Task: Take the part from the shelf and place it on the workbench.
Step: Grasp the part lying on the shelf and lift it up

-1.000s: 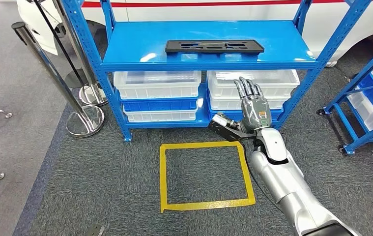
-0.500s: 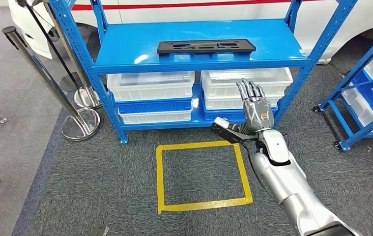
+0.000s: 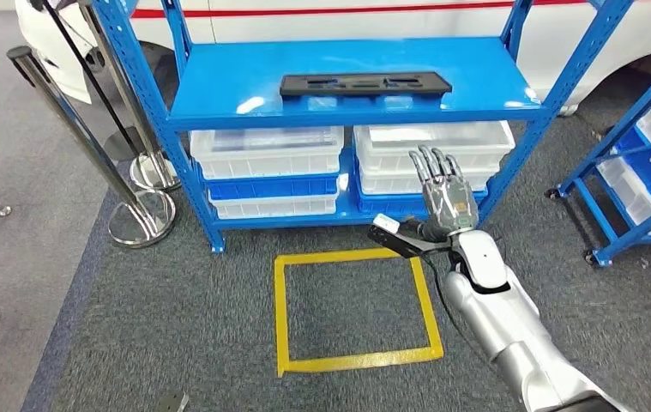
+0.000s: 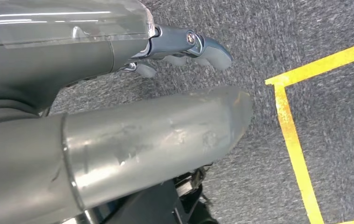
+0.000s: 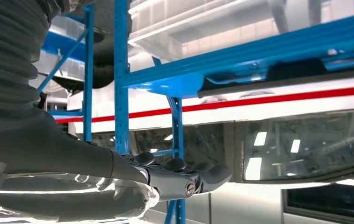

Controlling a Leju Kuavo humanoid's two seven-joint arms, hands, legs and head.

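Lowered slightly, right hand (image 3: 443, 199) nears flat black part (image 3: 365, 84).

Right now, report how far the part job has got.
Nothing is done yet: the long flat black plastic part lies untouched on the blue metal shelf. In hand: the right robot hand is in front of it, fingers apart, holding nothing. Left: grasp it, lift it, carry it to the workbench.
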